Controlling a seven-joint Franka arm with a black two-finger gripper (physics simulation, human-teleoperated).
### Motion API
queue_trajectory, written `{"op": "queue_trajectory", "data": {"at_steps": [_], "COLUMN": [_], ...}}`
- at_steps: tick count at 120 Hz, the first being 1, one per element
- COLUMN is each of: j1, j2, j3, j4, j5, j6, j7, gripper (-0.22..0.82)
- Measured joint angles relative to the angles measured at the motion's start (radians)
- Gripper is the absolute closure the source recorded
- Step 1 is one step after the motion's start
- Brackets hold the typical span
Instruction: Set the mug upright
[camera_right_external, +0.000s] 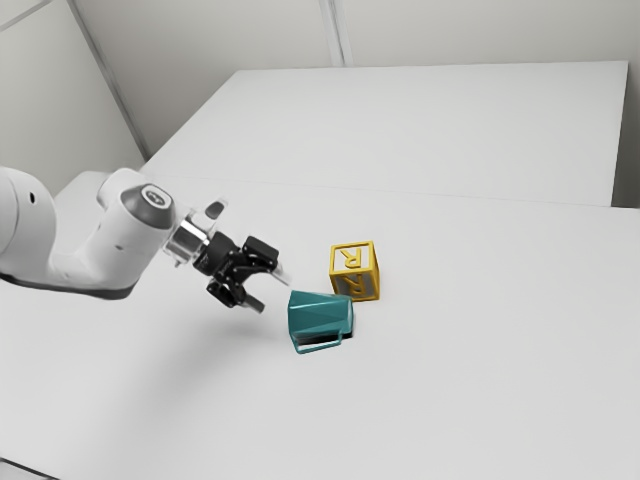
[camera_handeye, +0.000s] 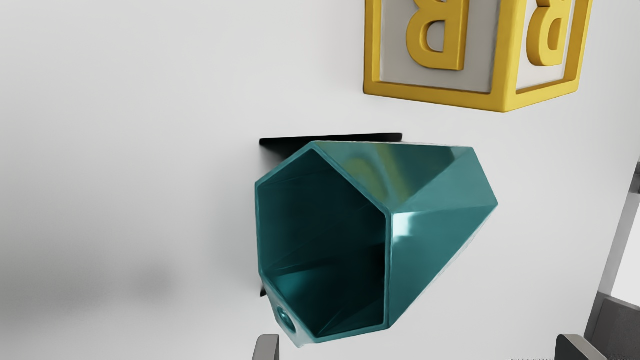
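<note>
The black gripper (camera_right_external: 277, 292) hangs over the table with its fingers spread, just to the exterior view's left of the teal mug (camera_right_external: 320, 313). That mug lies on its side, its handle toward the exterior view's bottom. In the wrist view, the open mouth of the faceted mug (camera_handeye: 425, 215) faces the hand. Fingertips of the gripper (camera_handeye: 417, 347) stand wide apart there, nothing held between them. Part of the handle is hidden behind the mug's rim in the wrist view.
A yellow-framed letter block (camera_right_external: 356, 272) stands close to the mug, on its far side in the exterior view; the block (camera_handeye: 435, 45) is separated from the mug by a narrow strip of table. White table surface (camera_right_external: 480, 350) extends around both.
</note>
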Motion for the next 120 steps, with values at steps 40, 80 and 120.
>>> {"op": "queue_trajectory", "data": {"at_steps": [40, 80, 120], "j1": [-0.033, -0.046, -0.043], "j2": [0.058, 0.087, 0.073], "j3": [-0.007, -0.036, -0.040], "j4": [-0.007, -0.007, 0.003], "j5": [-0.153, -0.260, -0.277], "j6": [0.000, -0.001, -0.005], "j7": [0.166, 0.270, 0.350], "gripper": [0.00, 0.06, 0.67]}}
